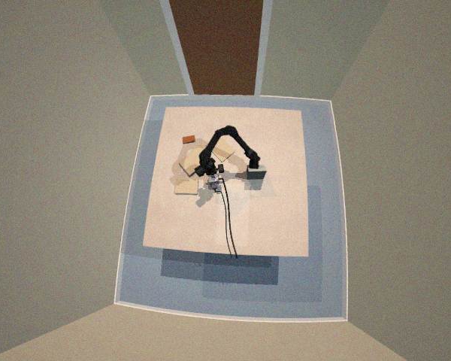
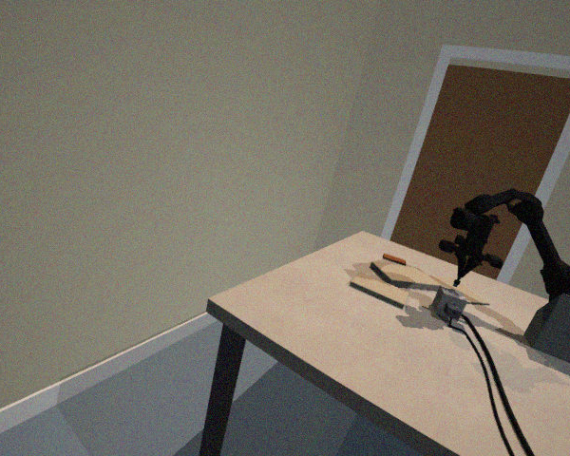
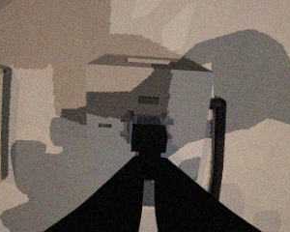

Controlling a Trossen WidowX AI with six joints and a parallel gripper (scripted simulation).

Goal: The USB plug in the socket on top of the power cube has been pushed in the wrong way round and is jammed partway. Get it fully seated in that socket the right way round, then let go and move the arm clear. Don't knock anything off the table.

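At the centre of the wrist view, the USB plug (image 3: 149, 137) is being pinched by the gripper (image 3: 149, 149) above the power cube (image 3: 135, 106), presumably lifted clear for reorientation.
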